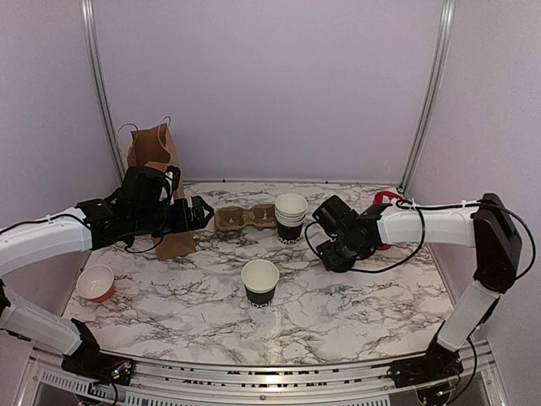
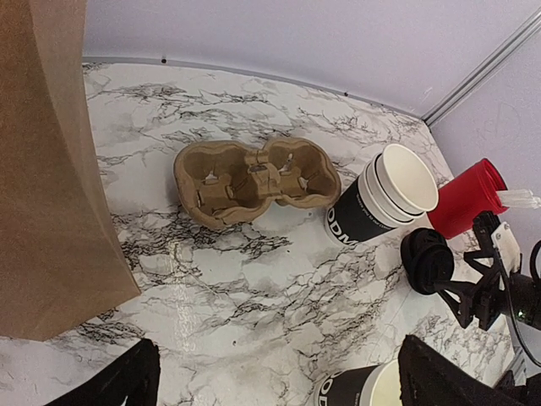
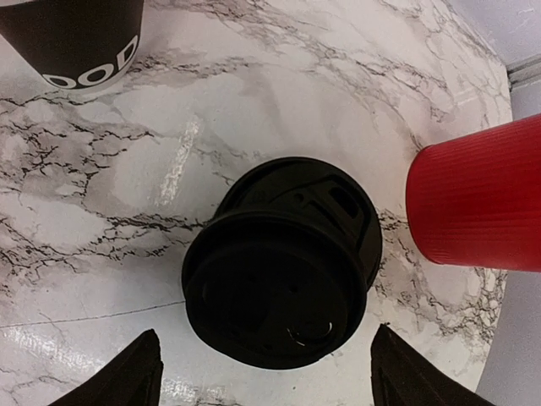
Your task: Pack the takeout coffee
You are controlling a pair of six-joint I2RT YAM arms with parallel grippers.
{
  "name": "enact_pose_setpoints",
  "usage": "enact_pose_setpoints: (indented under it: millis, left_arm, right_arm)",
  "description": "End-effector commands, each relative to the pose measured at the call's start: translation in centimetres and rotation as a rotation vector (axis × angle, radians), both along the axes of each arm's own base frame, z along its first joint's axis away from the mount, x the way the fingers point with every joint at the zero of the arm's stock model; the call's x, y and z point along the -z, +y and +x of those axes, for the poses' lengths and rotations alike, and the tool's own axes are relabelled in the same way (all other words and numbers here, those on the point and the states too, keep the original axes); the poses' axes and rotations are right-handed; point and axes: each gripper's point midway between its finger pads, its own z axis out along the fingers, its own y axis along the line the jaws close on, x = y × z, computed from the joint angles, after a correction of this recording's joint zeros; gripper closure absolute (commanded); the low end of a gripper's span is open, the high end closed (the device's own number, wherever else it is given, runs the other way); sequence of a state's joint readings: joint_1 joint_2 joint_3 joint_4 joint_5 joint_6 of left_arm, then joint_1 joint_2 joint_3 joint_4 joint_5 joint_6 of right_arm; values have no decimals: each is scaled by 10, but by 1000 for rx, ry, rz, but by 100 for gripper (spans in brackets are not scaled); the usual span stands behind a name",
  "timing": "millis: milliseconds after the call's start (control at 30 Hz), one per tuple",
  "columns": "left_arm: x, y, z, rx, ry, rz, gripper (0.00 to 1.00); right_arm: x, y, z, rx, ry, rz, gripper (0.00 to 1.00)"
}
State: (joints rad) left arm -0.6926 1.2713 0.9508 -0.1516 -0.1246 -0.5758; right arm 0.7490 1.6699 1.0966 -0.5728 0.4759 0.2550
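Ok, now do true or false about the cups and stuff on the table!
The lone black cup wears a lid. False: it is open, its white inside showing.
The cardboard cup carrier is empty. True.
The right fingers stand open above the black lids. True.
The brown paper bag stands beside the red cup. False: the bag is far left, the red cup far right.

Left arm & right arm: white shells, black joints, thin black cables.
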Motion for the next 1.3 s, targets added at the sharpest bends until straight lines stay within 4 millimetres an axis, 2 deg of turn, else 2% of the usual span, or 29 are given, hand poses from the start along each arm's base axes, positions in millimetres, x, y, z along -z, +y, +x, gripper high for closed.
enact_pose_setpoints:
  millis: [0, 100, 267, 633, 1100, 1267]
  left_arm:
    - [-9, -2, 6, -1, -30, -10, 1]
    - [-10, -1, 5, -2, -32, -13, 1]
    - [-10, 0, 4, -3, -34, -9, 1]
    - [-8, -1, 5, -1, -29, -12, 1]
    - [-8, -3, 6, 3, -26, -10, 1]
    - [-8, -3, 6, 4, -26, -11, 1]
  right_arm:
    - [0, 7, 2, 5, -27, -76, 17]
    - [6, 5, 2, 15, -26, -128, 17]
    - [4, 1, 4, 36, -59, -189, 17]
    - [18, 7, 6, 27, -53, -217, 14]
    - [34, 0, 10, 46, -71, -283, 13]
    - [35, 0, 10, 49, -74, -279, 18]
